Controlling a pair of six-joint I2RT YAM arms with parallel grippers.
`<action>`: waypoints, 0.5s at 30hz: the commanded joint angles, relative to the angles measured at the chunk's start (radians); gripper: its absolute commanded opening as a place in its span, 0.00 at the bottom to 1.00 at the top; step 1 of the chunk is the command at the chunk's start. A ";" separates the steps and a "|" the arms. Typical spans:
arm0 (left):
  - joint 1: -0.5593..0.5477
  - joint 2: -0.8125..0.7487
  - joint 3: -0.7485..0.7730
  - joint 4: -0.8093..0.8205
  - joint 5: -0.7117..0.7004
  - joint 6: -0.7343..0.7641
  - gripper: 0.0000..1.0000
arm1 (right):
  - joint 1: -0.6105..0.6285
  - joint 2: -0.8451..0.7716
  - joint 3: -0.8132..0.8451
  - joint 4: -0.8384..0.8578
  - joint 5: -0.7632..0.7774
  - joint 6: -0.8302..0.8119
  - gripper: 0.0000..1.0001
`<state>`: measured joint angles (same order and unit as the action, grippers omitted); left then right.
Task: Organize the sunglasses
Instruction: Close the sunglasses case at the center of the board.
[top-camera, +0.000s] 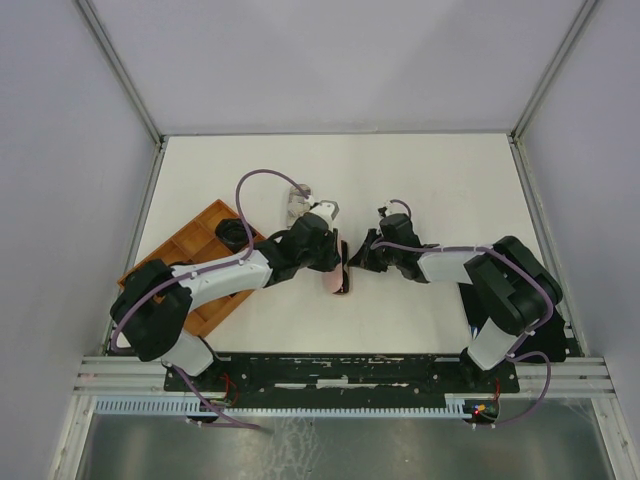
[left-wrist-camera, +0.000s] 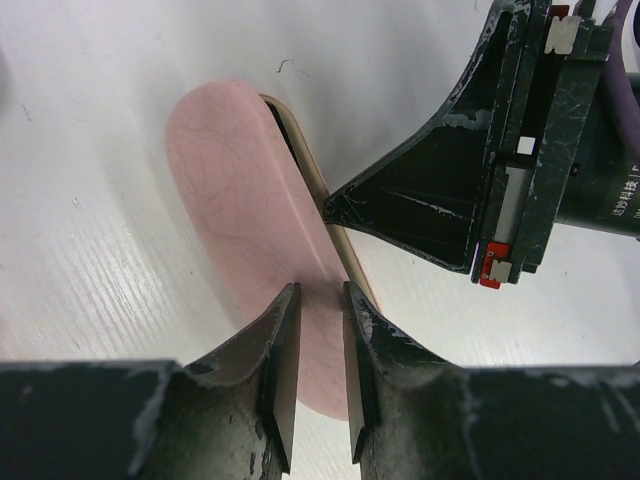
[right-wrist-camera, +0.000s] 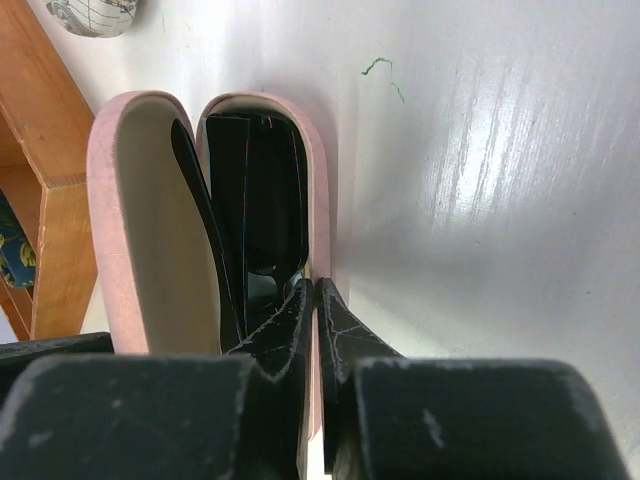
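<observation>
An open pink case (top-camera: 338, 276) lies between my two grippers at the table's middle. In the right wrist view a black dark-lensed pair of sunglasses (right-wrist-camera: 255, 180) sits inside its shell, with the pale-lined lid (right-wrist-camera: 150, 220) standing open to the left. My right gripper (right-wrist-camera: 313, 285) is shut on the shell's pink rim (right-wrist-camera: 322, 180). In the left wrist view my left gripper (left-wrist-camera: 320, 290) is closed on the lid's pink edge. The right gripper's finger (left-wrist-camera: 400, 200) touches the case's edge there.
A wooden compartment tray (top-camera: 186, 250) lies at the left and holds a dark patterned case (top-camera: 232, 232). The tray's corner shows in the right wrist view (right-wrist-camera: 45, 150). A pale patterned object (top-camera: 298, 203) lies behind the left gripper.
</observation>
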<state>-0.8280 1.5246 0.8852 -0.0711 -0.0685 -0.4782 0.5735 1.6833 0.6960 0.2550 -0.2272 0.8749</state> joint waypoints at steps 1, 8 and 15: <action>-0.014 0.052 -0.001 -0.020 0.020 -0.025 0.29 | 0.014 -0.007 -0.006 0.152 -0.055 0.046 0.07; -0.015 0.067 0.001 -0.020 0.019 -0.025 0.29 | 0.013 -0.016 -0.029 0.186 -0.037 0.075 0.00; -0.016 0.080 0.003 -0.022 0.016 -0.023 0.29 | 0.012 -0.011 -0.053 0.245 -0.041 0.121 0.00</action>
<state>-0.8337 1.5635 0.8883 -0.0460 -0.0677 -0.4782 0.5739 1.6836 0.6476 0.3565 -0.2218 0.9360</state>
